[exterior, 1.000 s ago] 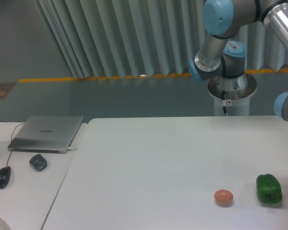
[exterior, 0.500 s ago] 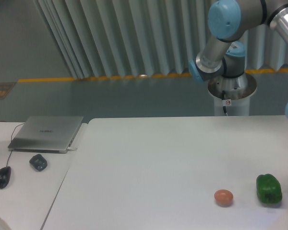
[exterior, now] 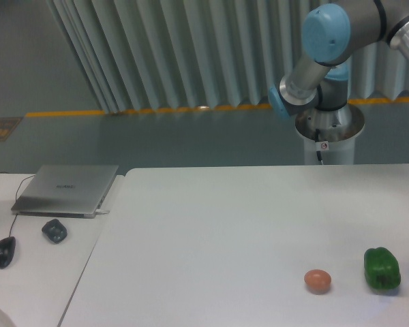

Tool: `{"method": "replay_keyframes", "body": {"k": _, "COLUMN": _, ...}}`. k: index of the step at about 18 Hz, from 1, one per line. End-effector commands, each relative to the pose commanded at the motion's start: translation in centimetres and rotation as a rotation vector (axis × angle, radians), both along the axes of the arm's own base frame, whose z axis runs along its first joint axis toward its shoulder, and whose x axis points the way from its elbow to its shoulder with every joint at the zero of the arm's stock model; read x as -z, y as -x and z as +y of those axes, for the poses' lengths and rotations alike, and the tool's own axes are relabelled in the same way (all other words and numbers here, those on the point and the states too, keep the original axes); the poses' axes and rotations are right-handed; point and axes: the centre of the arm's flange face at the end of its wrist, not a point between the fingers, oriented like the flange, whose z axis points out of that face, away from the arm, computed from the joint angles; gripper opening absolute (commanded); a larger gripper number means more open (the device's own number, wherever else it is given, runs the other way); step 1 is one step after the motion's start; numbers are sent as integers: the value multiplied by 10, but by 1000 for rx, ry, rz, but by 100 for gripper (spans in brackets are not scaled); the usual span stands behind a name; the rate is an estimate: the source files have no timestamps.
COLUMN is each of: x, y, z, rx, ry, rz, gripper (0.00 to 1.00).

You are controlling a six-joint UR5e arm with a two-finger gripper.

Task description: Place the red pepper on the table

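The large white table (exterior: 211, 231) fills the middle and right of the camera view. The red pepper is out of view. My gripper is out of view too: only the arm's grey links and blue joint caps (exterior: 330, 30) show at the top right, running off the right edge. A green bell pepper (exterior: 382, 268) sits near the table's right front. A small pinkish-brown egg-like ball (exterior: 317, 280) lies just left of it.
A narrower white desk (exterior: 34, 266) stands at the left with a closed laptop (exterior: 67, 189), a black mouse (exterior: 3, 251) and a small dark object (exterior: 54, 230). The arm's pedestal (exterior: 329, 136) stands behind the table at the right.
The arm's upper links have swung to the right and slightly down. The blue joint at the right edge has almost left the frame. The objects on the table have not moved.
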Motion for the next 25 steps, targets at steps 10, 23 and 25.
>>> {"method": "replay_keyframes", "body": {"k": 10, "x": 6, "y": 7, "z": 4, "rx": 1, "ry": -5, "rz": 6, "gripper": 100}}
{"method": "replay_keyframes", "body": {"k": 23, "x": 20, "y": 21, "z": -7, "rx": -7, "ry": 5, "rz": 0, "gripper": 100}}
{"method": "replay_keyframes", "body": {"k": 25, "x": 20, "y": 22, "z": -8, "rx": -7, "ry": 4, "rz": 2, "gripper": 100}}
